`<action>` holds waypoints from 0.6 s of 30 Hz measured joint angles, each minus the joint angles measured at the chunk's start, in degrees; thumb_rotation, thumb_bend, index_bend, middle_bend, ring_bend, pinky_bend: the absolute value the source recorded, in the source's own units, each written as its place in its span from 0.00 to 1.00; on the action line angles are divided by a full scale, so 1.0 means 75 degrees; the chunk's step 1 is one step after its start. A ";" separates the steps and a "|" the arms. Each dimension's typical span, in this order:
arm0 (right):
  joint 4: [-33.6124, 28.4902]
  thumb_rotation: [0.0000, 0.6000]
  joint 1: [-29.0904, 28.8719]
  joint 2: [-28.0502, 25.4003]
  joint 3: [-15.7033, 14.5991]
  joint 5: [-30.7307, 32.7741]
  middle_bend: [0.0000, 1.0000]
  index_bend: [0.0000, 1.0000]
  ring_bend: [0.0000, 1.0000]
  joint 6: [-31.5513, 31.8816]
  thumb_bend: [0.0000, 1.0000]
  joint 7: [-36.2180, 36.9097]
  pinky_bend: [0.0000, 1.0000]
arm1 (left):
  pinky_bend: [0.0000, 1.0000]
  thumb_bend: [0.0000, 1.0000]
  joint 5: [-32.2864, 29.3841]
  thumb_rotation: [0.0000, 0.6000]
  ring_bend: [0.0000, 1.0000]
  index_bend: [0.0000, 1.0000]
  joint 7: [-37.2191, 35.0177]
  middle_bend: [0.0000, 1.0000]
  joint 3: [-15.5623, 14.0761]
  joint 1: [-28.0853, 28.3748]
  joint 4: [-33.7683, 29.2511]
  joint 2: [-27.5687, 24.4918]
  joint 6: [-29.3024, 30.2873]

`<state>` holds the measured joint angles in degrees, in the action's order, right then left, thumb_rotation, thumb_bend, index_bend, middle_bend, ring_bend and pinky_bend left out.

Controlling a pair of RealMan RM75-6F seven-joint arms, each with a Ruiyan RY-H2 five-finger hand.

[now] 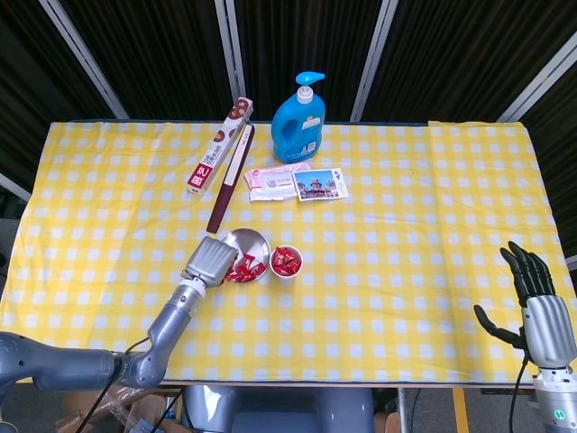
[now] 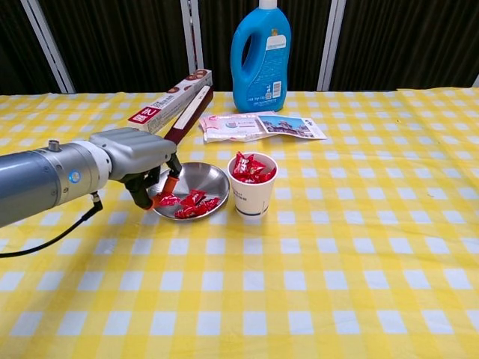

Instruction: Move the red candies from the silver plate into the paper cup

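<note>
Several red candies (image 2: 191, 203) sit in the silver plate (image 2: 206, 176), right against the left hand (image 2: 138, 161), which we see reaching in over the plate's near-left rim. Paper cup (image 2: 252, 185), already holding candies, stands just beyond the plate from that hand. Right hand (image 1: 541, 311) hangs far off, fingers spread, holding nothing.

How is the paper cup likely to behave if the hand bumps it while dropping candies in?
The paper cup looks thin-walled and light, so a bump from the left hand would probably slide or tip it. The candies heaped to its rim may add some steadiness, but could spill if it tilts.
</note>
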<state>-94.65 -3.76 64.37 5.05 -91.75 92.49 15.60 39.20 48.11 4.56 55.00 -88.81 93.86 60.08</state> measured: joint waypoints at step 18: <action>-0.0005 1.00 0.0003 -0.0004 0.0005 0.0014 0.00 0.00 0.00 0.0002 0.36 0.0013 0.00 | 1.00 0.44 0.0753 1.00 0.96 0.54 -0.0573 0.91 0.0903 0.0157 -0.0802 -0.0259 0.0458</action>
<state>-94.69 -3.73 64.34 5.09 -91.65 92.51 15.70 44.85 43.82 11.33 56.18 -94.82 91.92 63.52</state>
